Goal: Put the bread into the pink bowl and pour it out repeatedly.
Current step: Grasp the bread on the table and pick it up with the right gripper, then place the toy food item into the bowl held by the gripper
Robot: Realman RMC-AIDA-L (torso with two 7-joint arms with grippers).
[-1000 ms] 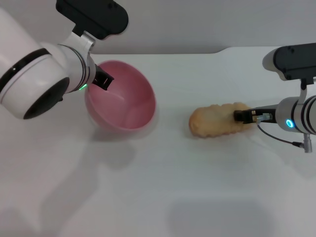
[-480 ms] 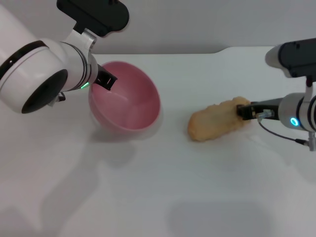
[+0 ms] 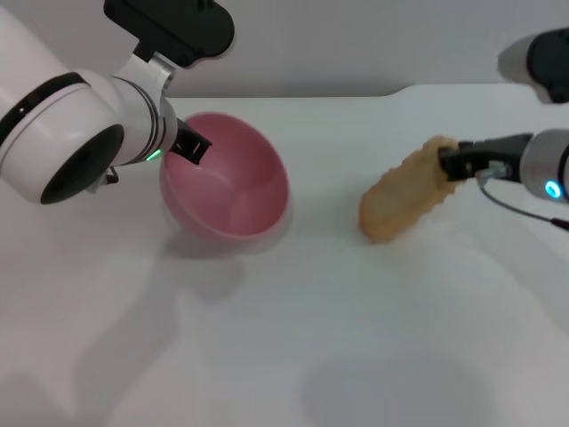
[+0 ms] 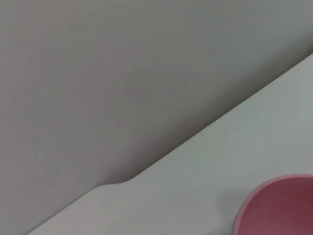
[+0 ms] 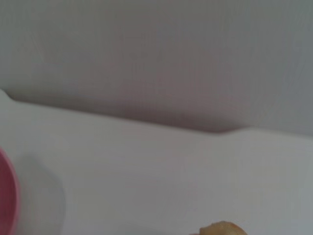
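Jaws of my right gripper [image 3: 447, 164] are clamped on one end of the bread [image 3: 404, 199], which slants down toward the bowl side, its lower end at or just above the white surface [image 3: 356, 338]. Only its plain tan side shows. My left gripper [image 3: 189, 147] pinches the far-left rim of the pink bowl [image 3: 233, 191], tipped with its smooth mouth facing the bread. Bare surface lies between them; its back edge runs behind both.
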